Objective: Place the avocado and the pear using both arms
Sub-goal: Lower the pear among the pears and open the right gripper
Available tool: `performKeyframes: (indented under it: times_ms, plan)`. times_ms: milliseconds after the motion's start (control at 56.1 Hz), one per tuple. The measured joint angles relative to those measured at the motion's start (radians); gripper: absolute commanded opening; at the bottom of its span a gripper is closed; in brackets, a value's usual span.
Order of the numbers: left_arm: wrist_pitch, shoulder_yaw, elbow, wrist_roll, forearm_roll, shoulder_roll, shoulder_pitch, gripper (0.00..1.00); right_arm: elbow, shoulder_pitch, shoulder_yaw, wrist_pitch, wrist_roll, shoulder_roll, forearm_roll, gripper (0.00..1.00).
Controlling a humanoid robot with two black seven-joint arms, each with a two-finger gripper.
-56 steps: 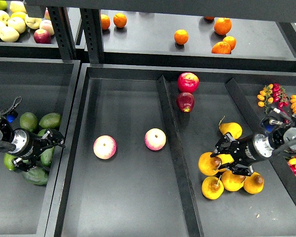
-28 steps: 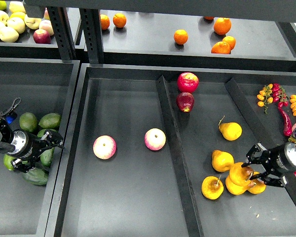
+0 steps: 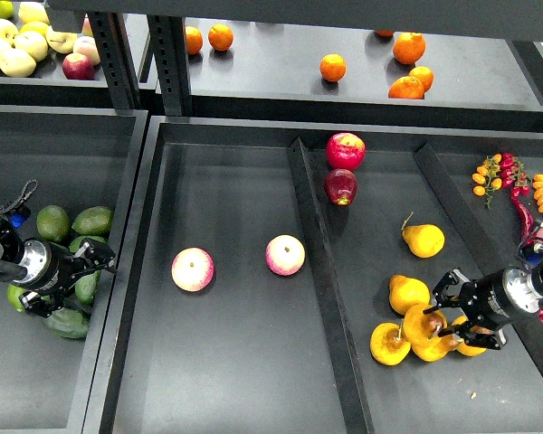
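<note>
My right gripper (image 3: 444,311) is shut on the pear (image 3: 424,325), orange-yellow with a dark brown patch on top, low over the heap of pears in the right bin. My left gripper (image 3: 80,282) hangs low over the avocado pile in the left bin. Its fingers are spread either side of a green avocado (image 3: 89,287). A paler avocado (image 3: 67,324) lies just below the gripper. I cannot tell whether the fingers touch any fruit.
Other yellow pears lie at the back (image 3: 423,240), left (image 3: 406,293) and front (image 3: 389,344) of the heap. Two pink-yellow apples (image 3: 192,269) (image 3: 285,255) sit in the middle bin. A raised divider (image 3: 319,271) separates the bins. Red apples (image 3: 345,151) lie behind, chillies and tomatoes (image 3: 516,185) at the right.
My right gripper drew back right and a little lower over the pears. My left gripper has barely moved.
</note>
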Motion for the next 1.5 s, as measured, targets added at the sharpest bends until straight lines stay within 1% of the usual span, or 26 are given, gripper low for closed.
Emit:
performKeyframes:
  times_ms: [267,642,713,927,1498]
  plan:
    - [0.000,0.000,0.001,0.000,0.000,-0.007,-0.001,1.00,-0.041,0.019,0.015,0.000,0.001,0.026,0.013,0.05]
    - [0.000,0.000,0.000,0.000,0.000,-0.006,-0.003,1.00,-0.180,-0.024,0.114,0.001,0.002,0.165,0.006,0.05]
    - [0.000,0.000,0.000,0.000,0.000,-0.005,-0.003,1.00,-0.219,-0.036,0.122,0.001,0.002,0.206,0.005,0.05]
    - [0.000,0.000,0.000,0.000,0.000,-0.004,-0.002,1.00,-0.281,-0.057,0.128,0.001,0.002,0.262,0.004,0.05]
    - [0.000,0.000,-0.006,0.000,0.000,-0.006,-0.002,1.00,-0.432,-0.114,0.162,0.001,0.002,0.346,0.002,0.06]
